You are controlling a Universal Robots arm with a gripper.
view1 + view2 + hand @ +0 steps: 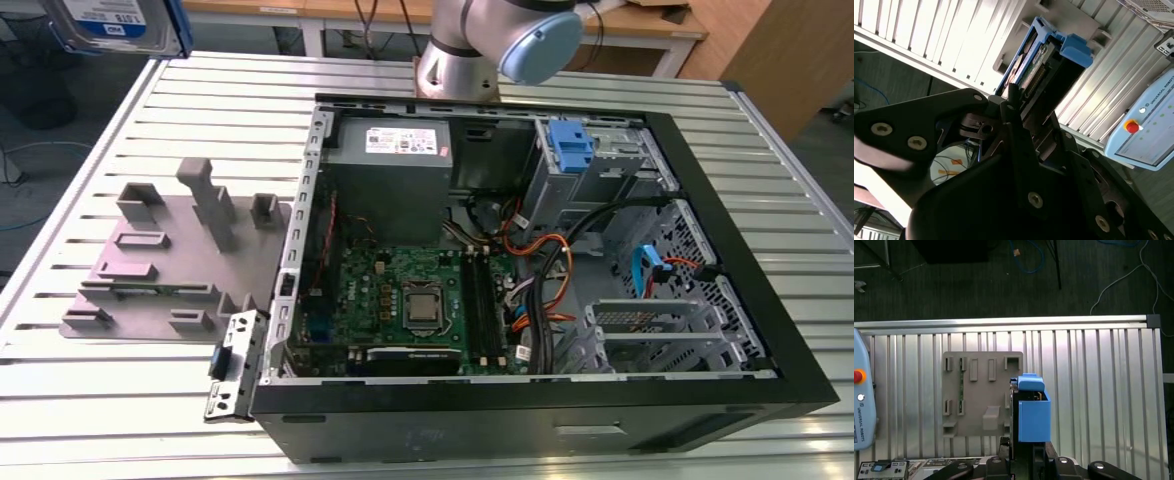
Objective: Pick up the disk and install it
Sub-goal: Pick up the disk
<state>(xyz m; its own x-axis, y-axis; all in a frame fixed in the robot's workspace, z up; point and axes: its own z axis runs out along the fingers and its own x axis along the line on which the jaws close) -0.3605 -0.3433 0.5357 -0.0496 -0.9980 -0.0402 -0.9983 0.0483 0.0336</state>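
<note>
Part of the disk (118, 25) shows at the exterior view's upper left corner, cut off by the frame edge. Further right lie the grey holder (160, 270) and the open computer case (534, 430). In both wrist views the gripper (1026, 455) is clamped on the disk, and its fingertips are hard to make out.

One disk (1033, 415) is hanging in one gripper (1023, 452) above one slatted metal table (1094, 390). One grey holder (174, 262) and one open computer case (534, 420) are lying on that table. Inside the case, one power supply box (400, 150), one green circuit board (387, 290) and one blue drive bracket (571, 150) are sitting. One control tablet (1149, 130) with one red button (1132, 127) is sitting by the table.
</note>
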